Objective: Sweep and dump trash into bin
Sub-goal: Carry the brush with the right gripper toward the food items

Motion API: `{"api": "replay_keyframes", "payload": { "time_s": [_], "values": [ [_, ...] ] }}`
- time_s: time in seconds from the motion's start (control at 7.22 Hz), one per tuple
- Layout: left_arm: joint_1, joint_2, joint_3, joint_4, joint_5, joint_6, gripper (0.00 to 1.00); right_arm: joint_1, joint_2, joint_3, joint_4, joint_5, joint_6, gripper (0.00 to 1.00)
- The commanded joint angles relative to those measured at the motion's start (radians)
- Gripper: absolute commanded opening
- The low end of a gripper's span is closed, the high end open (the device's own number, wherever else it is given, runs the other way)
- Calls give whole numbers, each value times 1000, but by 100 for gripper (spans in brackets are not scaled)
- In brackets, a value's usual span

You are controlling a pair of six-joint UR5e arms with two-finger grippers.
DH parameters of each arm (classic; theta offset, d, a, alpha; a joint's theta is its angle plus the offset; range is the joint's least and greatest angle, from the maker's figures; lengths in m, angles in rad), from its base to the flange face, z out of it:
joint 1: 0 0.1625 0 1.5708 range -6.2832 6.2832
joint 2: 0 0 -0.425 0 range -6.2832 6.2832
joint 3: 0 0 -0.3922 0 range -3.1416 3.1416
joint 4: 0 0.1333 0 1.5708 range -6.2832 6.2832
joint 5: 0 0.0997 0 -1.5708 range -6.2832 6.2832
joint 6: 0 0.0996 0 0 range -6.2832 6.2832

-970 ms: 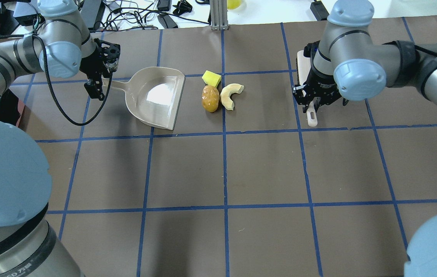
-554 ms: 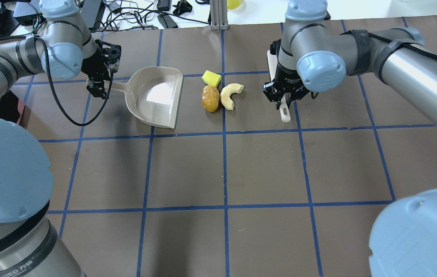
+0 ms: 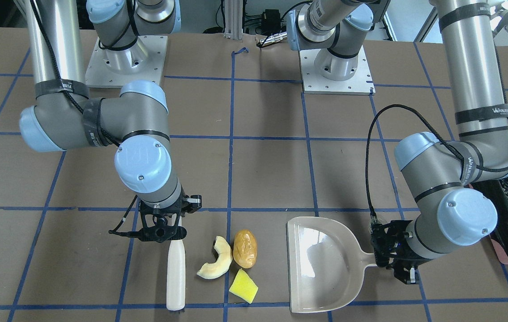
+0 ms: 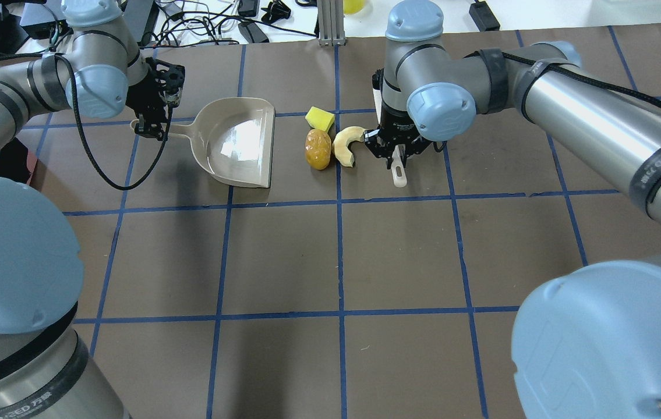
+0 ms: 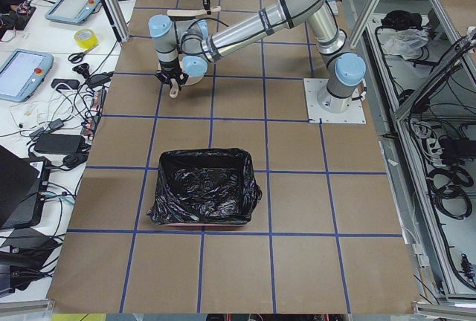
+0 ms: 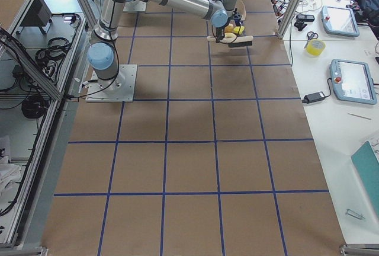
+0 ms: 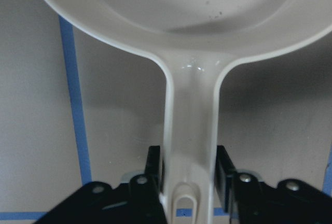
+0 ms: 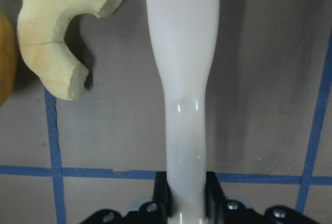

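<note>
The right gripper [image 8: 185, 197] is clamped on the narrow end of the brush [image 3: 176, 273], the jaws pressed against the white handle on both sides. The brush is held low and level, pointing away from the robot, just beside the crescent [image 8: 39, 37] but apart from it; a strip of bare table [image 4: 400, 256] is seen between them in the right wrist view. Next to the crescent lies the lump [image 3: 245, 248], with the sponge [image 3: 243, 286] close by on the far side.

The left gripper [image 7: 189, 182] is closed on the handle of the dustpan [image 3: 325, 264], whose open edge is turned toward the three pieces, a short gap away. The pan is seen to be empty.

The bin [image 5: 249, 187] stands well apart, toward the table end on the robot's left, and nothing pale or yellow can be made out in its black bag.

Both tools are judged to be in hand and lined up, so the preparation is done. The sweep itself is not yet begun: all three pieces remain to be pushed into the pan, carried over and tipped out.
</note>
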Motion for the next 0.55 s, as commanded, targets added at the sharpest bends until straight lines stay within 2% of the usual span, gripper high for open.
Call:
{"api": "replay_keyframes", "payload": {
  "time_s": [0.0,0.42],
  "values": [
    [-4,-1,3,0,-1,0,0,58,62,-68,1,3,89,0],
    [-24,-4,7,2,7,0,0,126,102,-98,4,7,193,0]
  ]
}}
